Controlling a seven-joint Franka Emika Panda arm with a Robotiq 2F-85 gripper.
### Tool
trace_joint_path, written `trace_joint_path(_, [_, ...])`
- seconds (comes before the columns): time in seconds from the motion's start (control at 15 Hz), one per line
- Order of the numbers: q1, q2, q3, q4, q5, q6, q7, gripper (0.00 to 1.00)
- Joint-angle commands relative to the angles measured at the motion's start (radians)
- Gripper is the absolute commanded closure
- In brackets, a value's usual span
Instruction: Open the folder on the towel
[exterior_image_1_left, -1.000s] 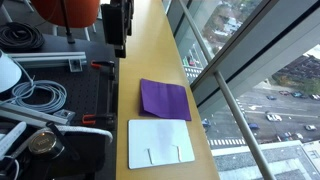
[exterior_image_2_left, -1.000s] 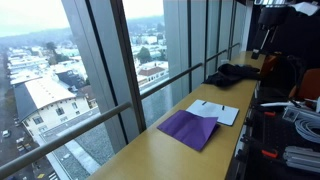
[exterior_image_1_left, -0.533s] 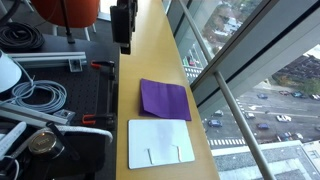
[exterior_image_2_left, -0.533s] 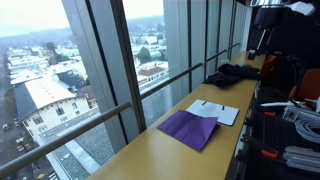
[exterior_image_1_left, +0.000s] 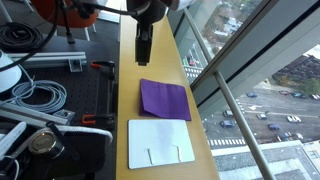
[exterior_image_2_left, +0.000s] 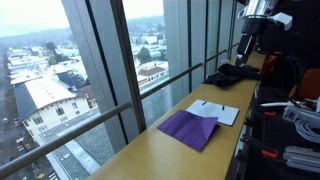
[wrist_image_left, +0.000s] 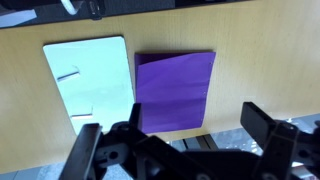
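In an exterior view: folder lies closed and flat on the wooden ledge, frame centre. The gripper hangs above, apart.
In an exterior view: folder lower centre, untouched.
Wrist view: jaws spread wide, empty, with the folder at centre.
Opening not yet begun.

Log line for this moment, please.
phase: pre-grasp | gripper: open, empty, hovering above counter | folder: closed, flat on counter, beside white sheet | contact: none

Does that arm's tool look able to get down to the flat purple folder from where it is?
Probably yes. The tool hangs open in the air near the thin purple folder, which lies flat and uncovered on the wooden ledge. The flat white sheet lies beside it, not on it.
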Motion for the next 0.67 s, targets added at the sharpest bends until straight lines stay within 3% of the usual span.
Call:
trace_joint_path(0.0, [0.046,0.172,-0.085,0.105,0.137,0.017,-0.167,0.00])
trace_joint_path(0.27, [0.018,0.370,-0.101,0.215,0.316,-0.008,-0.305,0.00])
trace_joint_path(0.6, [-0.089,0.593,-0.029,0.318,0.400,0.008,-0.373,0.00])
